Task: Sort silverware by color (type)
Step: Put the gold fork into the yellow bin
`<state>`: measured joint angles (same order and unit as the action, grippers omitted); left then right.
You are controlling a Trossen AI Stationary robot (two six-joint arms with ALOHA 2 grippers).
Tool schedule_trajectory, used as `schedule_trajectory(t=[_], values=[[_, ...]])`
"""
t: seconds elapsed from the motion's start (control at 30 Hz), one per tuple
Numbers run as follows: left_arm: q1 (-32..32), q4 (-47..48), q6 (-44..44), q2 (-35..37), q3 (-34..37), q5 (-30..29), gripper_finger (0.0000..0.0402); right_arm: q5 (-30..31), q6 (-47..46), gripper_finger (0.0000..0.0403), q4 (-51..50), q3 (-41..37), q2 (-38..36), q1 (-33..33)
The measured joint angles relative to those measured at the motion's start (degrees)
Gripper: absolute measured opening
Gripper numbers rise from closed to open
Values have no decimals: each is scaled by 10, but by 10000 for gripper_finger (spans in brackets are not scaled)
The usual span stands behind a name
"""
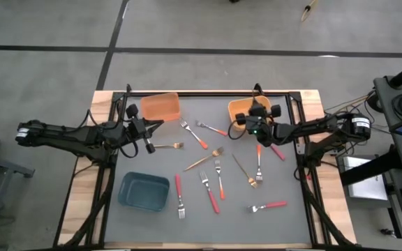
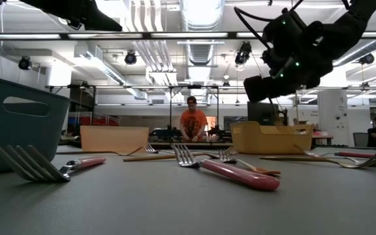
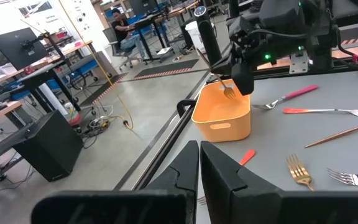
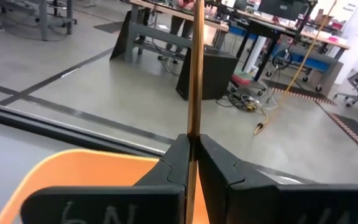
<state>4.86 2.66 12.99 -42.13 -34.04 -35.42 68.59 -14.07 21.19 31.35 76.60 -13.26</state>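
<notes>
1. The right tool (image 1: 255,120) hangs over the yellow bin (image 1: 237,111) at the table's far right, its fingers clamped on a thin gold fork (image 4: 195,68). The fork stands upright in the grip, tines down over the bin in the left wrist view. I judge this posture lets it drop straight in once released.
2. The left tool (image 1: 147,130) waits near the orange bin (image 1: 161,107), fingers pressed together on nothing, out of the right arm's way.
3. The bins sit apart, two along the far edge and a teal bin (image 1: 144,191) near the front left, which likely gives each fork type its own bin.
4. The rest of the forks (image 1: 218,174) lie scattered flat over the middle of the table. Several have red handles, such as the red fork (image 2: 224,170) close to the low camera, and some are gold, one just beside the left tool.
5. Most of the sorting looks undone.
6. The table (image 1: 285,230) has a smooth dark grey mat with a wooden border and black rails.
7. Beyond it is a bright, open workshop with grey floor, taped lines, desks, monitors and cables. A person (image 2: 192,122) in an orange shirt stands behind the table, another sits at a desk farther off.
</notes>
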Motion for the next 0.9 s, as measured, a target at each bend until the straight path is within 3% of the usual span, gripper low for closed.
schedule_trajectory(t=[0.37,0.9], values=[[0,0,0,0,0,0,0,0,-59,13,0,-48,0,0],[0,0,0,0,0,0,0,0,-55,13,1,-51,0,0]])
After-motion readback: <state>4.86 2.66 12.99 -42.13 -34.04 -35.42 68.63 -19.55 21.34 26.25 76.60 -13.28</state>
